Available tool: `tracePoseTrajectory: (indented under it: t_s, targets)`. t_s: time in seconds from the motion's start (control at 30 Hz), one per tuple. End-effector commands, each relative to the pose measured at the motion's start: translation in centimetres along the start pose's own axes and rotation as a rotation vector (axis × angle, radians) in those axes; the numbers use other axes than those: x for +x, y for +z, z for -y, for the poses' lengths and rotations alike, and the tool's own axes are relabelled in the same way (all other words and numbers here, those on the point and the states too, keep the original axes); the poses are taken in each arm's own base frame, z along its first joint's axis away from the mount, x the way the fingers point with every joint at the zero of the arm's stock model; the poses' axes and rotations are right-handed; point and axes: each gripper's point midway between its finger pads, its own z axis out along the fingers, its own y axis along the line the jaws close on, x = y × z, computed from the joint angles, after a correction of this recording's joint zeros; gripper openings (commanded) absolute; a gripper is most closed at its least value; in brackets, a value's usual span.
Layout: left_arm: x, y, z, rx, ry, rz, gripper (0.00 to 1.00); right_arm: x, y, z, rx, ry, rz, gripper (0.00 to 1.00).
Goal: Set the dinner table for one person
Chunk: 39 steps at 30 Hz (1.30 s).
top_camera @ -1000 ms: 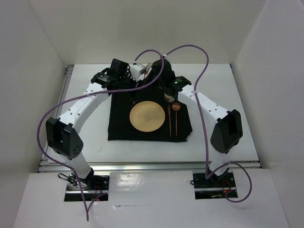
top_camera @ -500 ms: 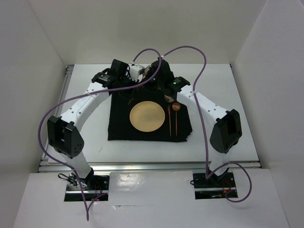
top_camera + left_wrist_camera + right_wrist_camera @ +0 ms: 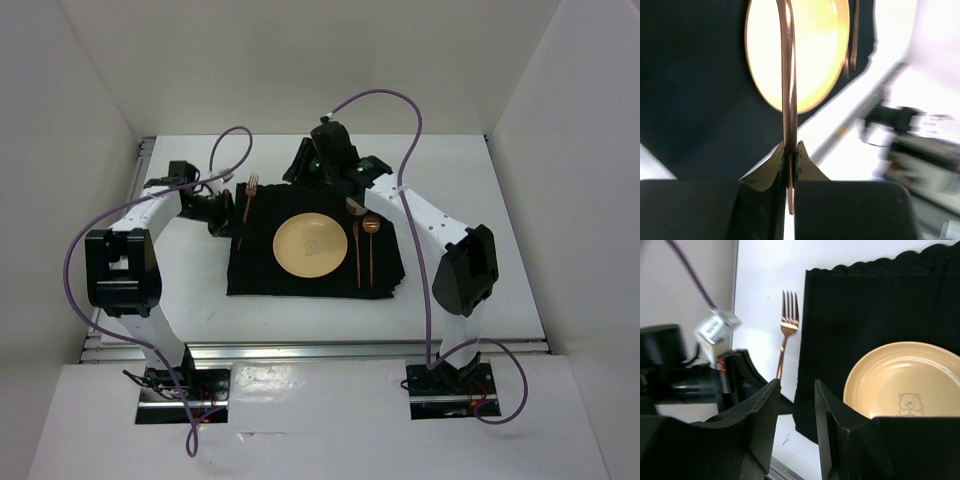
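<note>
**Desk:** What's nearest you?

**Me:** My left hand [image 3: 790, 152], clenched on the handle end of the fork [image 3: 788, 85]. From overhead it sits left of centre, at the left edge of the black mat [image 3: 255, 272].

**Desk:** Which way does the fork run?

**Me:** Bottom to top of frame, tines toward the top, in line with the spoon [image 3: 371, 240] on the other side. The plate [image 3: 312, 246] lies to its right, with a strip of mat between them. The left arm is plainly the nearer one, so I judge the set-down is its job: straight down, no turning. The white counter [image 3: 470, 200] spreads under all of it, but I can't tell whether the fork touches it yet.

**Desk:** Further back?

**Me:** My right hand [image 3: 796, 390] is at top centre, fingers spread, nothing in them.

**Desk:** What's changed from a second ago?

**Me:** Both hands were together at top centre then, with the fork between them. Now the left has swung out to the left with it, and the right has let go.
</note>
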Motion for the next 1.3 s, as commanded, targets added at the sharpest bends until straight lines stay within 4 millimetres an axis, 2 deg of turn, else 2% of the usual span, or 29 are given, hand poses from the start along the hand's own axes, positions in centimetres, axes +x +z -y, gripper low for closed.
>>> tracePoseTrajectory:
  t_s: [0.0,0.03,0.1,0.13,0.17,0.2,0.23,0.33,0.47,0.63,0.7,0.87,0.97,1.03,1.17,1.23,1.27]
  targets:
    - [1.4,0.1,2.6,0.277,-0.153,-0.035,0.0,-2.8,-3.9,-1.4,-0.005,-0.056,0.099,0.42]
    - [2.4,0.3,2.5,0.341,-0.222,-0.06,0.0,-3.2,-4.8,-1.8,-0.013,-0.068,0.108,0.42]
    - [2.5,0.7,2.5,0.398,-0.263,-0.062,0.0,-3.6,-5.1,-1.0,0.026,-0.082,0.129,0.42]
    - [3.5,1.3,2.5,0.423,-0.299,-0.092,0.0,-3.9,-5.7,-1.0,0.035,-0.09,0.141,0.42]
    - [3.5,1.7,2.1,0.423,-0.314,-0.092,0.0,-4.4,-6.3,-0.7,0.053,-0.098,0.163,0.42]
    - [4.0,2.3,2.0,0.424,-0.323,-0.108,0.0,-4.0,-6.1,0.0,0.079,-0.1,0.154,0.42]
    - [4.5,2.6,1.6,0.422,-0.346,-0.117,0.0,-4.4,-6.6,-0.1,0.079,-0.098,0.171,0.42]
    - [4.4,3.8,0.0,0.372,-0.373,-0.108,0.0,-4.3,-7.3,0.8,0.115,-0.11,0.173,0.42]
    - [3.6,4.2,-2.3,0.255,-0.38,-0.055,0.0,-4.5,-7.9,1.6,0.134,-0.106,0.18,0.42]
    - [4.1,5.2,-3.9,0.213,-0.423,-0.054,0.0,-5.2,-8.0,2.3,0.148,-0.105,0.191,0.42]
    - [3.6,5.5,-4.1,0.225,-0.427,-0.06,0.01,-5.0,-8.0,2.4,0.155,-0.106,0.184,0.42]
    - [4.2,6.5,-6.1,0.201,-0.461,-0.118,0.14,-5.2,-8.6,2.5,0.157,-0.116,0.195,0.42]
    - [4.5,6.3,-7.6,0.149,-0.496,-0.092,0.28,-5.2,-8.7,3.2,0.169,-0.112,0.194,0.42]
    - [4.5,6.2,-7.7,0.136,-0.493,-0.095,0.38,-5.4,-9.1,3.0,0.163,-0.111,0.2,0.42]
    - [4.8,5.7,-7.6,0.094,-0.491,-0.104,0.52,-5.6,-9.5,2.8,0.158,-0.121,0.206,0.42]
    - [5.3,5.4,-7.9,0.043,-0.487,-0.104,0.56,-5.5,-9.7,2.9,0.158,-0.121,0.206,0.42]
    - [5.0,4.9,-7.5,0.036,-0.471,-0.091,0.58,-5.6,-10.0,2.8,0.151,-0.12,0.214,0.42]
